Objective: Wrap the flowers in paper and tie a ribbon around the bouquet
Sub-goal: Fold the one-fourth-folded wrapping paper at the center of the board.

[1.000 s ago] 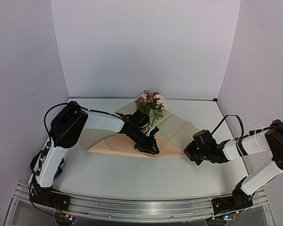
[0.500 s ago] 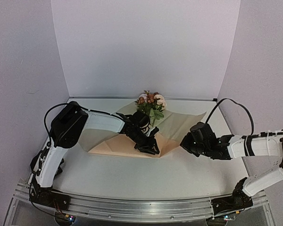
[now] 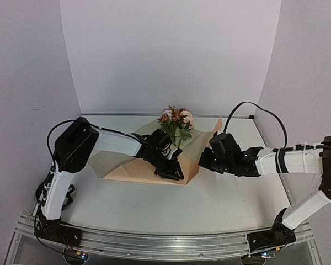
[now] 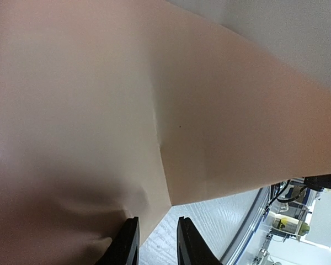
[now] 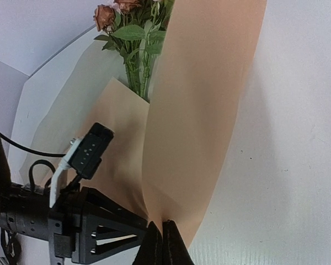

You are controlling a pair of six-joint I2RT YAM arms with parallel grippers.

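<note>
Top external view: the wrapping is under way, not finished. The paper [image 3: 127, 168] lies spread on the bench [image 3: 154, 204], with the flowers [image 3: 176, 118] on it, blooms toward the back wall and stems running down toward the middle of the sheet. The front part of the sheet lies folded in over itself. The right side is lifted off the bench and swung in toward the stems, but it is not closed over them, so there is no cone yet. The ribbon shows in no view; I judge that all of the tying is left to do.

The right jaws are clenched on the near edge of the raised flap. In the right wrist view the paper stands up from between their tips and leans toward the flowers, just beside the stems.

The left jaws sit low over the middle of the sheet, near the stem ends. In the left wrist view they stand a little apart, with bare bench showing in the gap and a folded corner of paper just beyond it. One fingertip [image 4: 127, 243] seems to press into the sheet, but I see nothing gripped.
</note>
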